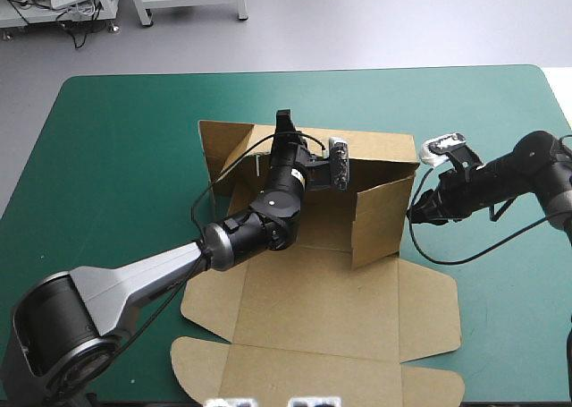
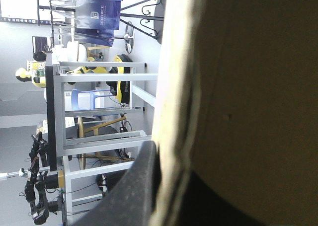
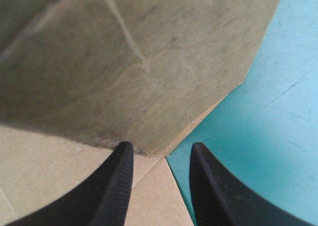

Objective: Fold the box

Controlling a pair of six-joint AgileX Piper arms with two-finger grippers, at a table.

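Box: light, stiff board, I judge.
Left pincer: pinching box's far wall.
Right pincer: spread beside box's right wall.
Hold: I'd take wall rims.

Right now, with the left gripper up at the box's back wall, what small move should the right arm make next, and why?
Probably ease the right gripper forward to press the side wall inward. Its fingers are open beside that wall's outer face, the wall stands raised, and the left gripper pinches the back wall upright.
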